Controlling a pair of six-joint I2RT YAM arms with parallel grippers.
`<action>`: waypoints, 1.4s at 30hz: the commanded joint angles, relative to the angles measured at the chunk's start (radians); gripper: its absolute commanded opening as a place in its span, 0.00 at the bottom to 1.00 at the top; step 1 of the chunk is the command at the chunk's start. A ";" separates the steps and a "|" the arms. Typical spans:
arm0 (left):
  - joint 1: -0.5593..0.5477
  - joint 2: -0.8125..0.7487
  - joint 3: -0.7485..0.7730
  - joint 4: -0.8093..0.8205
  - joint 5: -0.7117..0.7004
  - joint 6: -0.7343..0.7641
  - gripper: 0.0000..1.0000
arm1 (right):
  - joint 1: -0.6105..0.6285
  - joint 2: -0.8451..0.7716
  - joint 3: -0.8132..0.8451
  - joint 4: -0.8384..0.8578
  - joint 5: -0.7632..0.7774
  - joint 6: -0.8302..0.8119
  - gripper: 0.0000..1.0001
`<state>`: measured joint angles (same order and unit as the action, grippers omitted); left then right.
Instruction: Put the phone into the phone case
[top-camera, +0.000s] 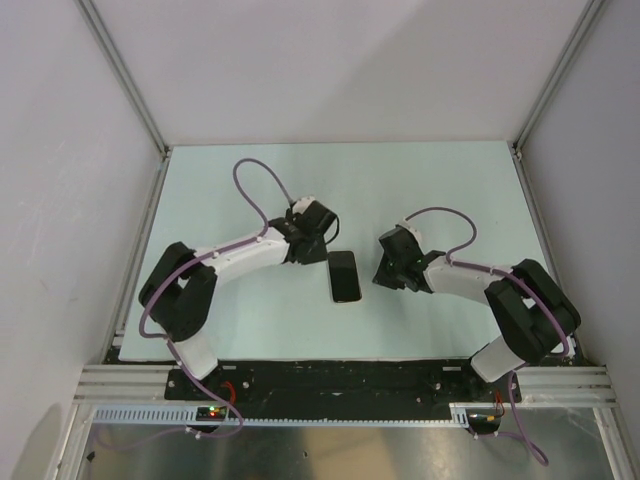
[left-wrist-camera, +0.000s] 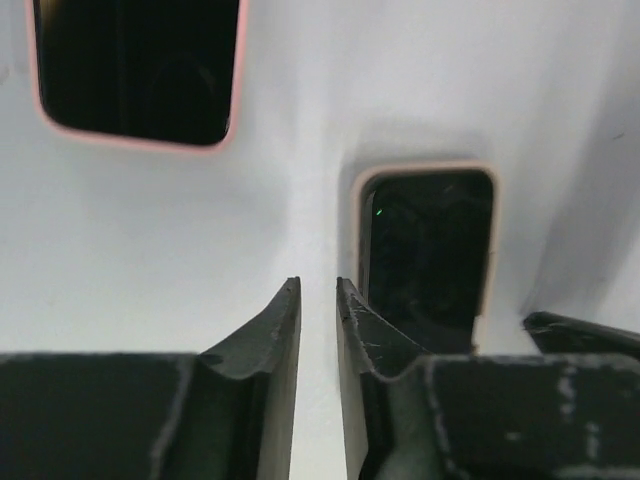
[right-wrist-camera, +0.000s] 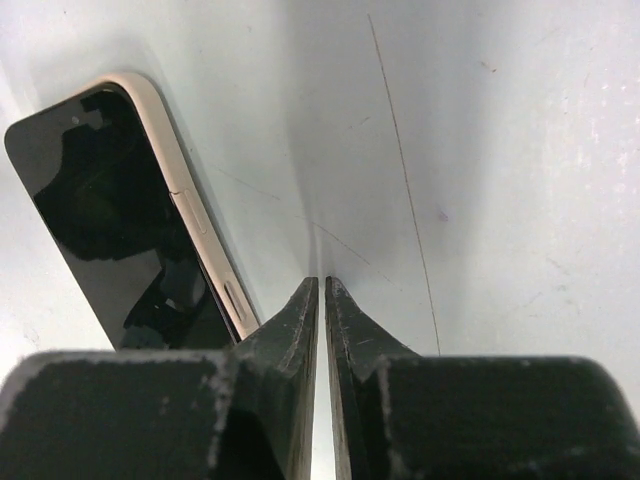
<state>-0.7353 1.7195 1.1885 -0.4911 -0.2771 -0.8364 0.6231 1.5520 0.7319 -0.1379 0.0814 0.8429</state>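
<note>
The phone (top-camera: 345, 276) lies flat on the table between my two grippers, its black screen up. The pale pink phone case (left-wrist-camera: 489, 240) shows as a thin rim around the phone (left-wrist-camera: 430, 245). In the right wrist view the phone (right-wrist-camera: 110, 230) sits to the left, with the case's side wall (right-wrist-camera: 195, 220) facing my fingers. My left gripper (top-camera: 326, 250) (left-wrist-camera: 318, 285) hovers at the phone's far left corner, its jaws a narrow gap apart with nothing between them. My right gripper (top-camera: 384, 268) (right-wrist-camera: 322, 282) is shut and empty, just right of the phone.
The pale green table (top-camera: 430, 190) is walled by white panels at the back and on both sides. A second dark shape with a pink rim (left-wrist-camera: 140, 70) shows at the top left of the left wrist view; I cannot tell what it is.
</note>
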 joint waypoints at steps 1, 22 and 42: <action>-0.042 -0.017 -0.052 -0.007 -0.001 -0.005 0.21 | 0.028 0.005 0.022 -0.052 -0.001 -0.034 0.11; -0.133 0.119 0.007 0.039 0.068 -0.037 0.05 | 0.162 0.095 0.018 -0.011 -0.008 0.022 0.09; -0.091 -0.072 -0.131 0.040 0.046 0.019 0.21 | 0.036 -0.083 -0.048 -0.001 -0.065 -0.043 0.26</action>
<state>-0.8318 1.7287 1.0710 -0.4805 -0.2466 -0.8295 0.6689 1.5047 0.6952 -0.1410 0.0418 0.8249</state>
